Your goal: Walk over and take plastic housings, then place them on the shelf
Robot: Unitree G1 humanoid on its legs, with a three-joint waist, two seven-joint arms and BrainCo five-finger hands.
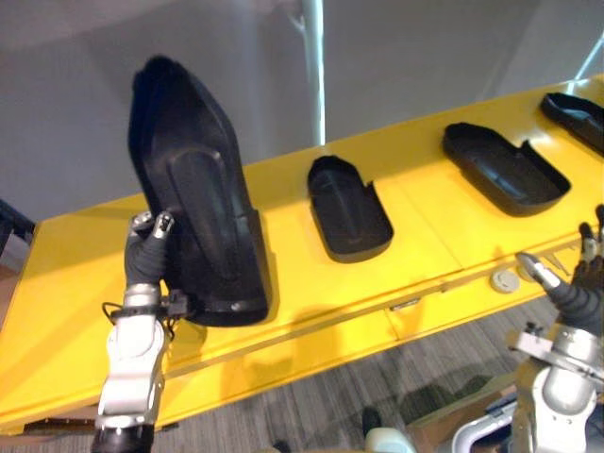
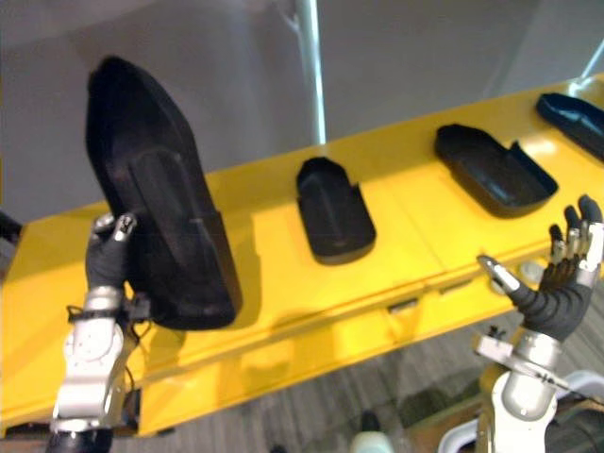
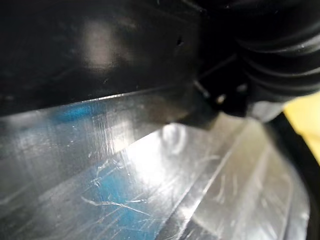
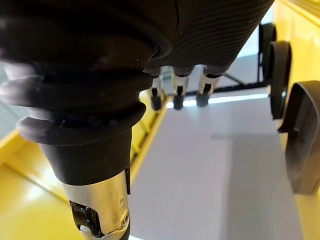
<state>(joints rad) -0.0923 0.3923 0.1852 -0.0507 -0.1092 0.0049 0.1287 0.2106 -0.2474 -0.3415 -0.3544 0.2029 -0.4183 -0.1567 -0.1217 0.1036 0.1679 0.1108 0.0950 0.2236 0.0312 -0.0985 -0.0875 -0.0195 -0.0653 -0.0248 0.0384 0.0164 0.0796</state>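
Four black plastic housings at a long yellow shelf (image 1: 85, 274). Largest housing (image 1: 193, 189) held up in the air at the left, tilted, lower end clear of the shelf top. Left hand (image 1: 146, 257) set against its near left edge, low down, clamped on it. Three smaller ones lying flat, hollow side up, well apart in a row: second housing (image 1: 347, 209) near the middle, third housing (image 1: 505, 168) further right, fourth housing (image 1: 576, 115) at the far right end. Right hand (image 2: 557, 278) raised in the air before the shelf's front edge, spread and loose, holding nothing.
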